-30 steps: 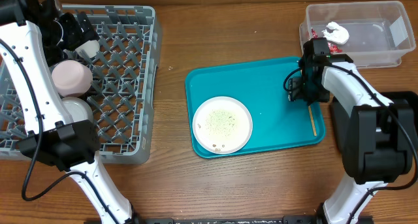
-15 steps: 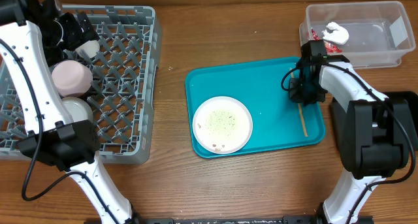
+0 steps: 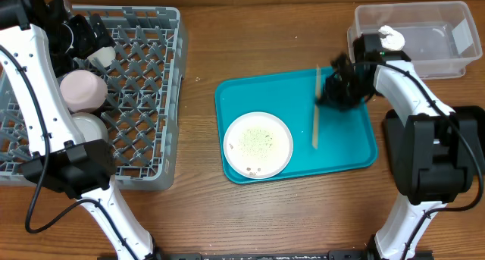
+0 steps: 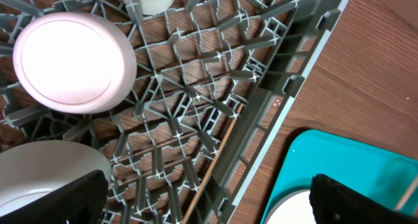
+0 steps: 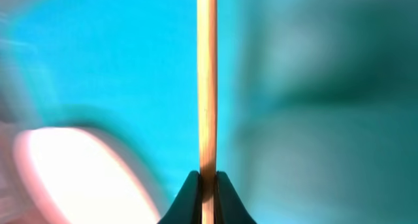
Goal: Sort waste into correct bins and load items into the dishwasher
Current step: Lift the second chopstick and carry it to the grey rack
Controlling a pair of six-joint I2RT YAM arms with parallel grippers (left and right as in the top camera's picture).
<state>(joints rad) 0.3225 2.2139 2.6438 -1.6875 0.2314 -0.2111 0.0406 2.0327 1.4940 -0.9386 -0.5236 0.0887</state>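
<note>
Wooden table (image 3: 197, 207) bearing, at left, a grey rack (image 3: 176, 93); at centre, a teal tray (image 3: 341, 150) carrying a crumb-strewn plate (image 3: 284, 131). Right gripper (image 5: 207, 178) is clamped on one chopstick (image 3: 316, 108) over the tray, right of the plate. Left gripper (image 4: 209, 204) hangs spread wide over the rack.

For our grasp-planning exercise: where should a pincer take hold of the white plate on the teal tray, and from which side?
Grip the white plate at its rim: it lies flat, so only that thin edge offers purchase. Probably come from its right, where bare teal tray leaves room; its left and near edges sit close to the tray's wall. Keep it level: crumbs lie on it.
</note>
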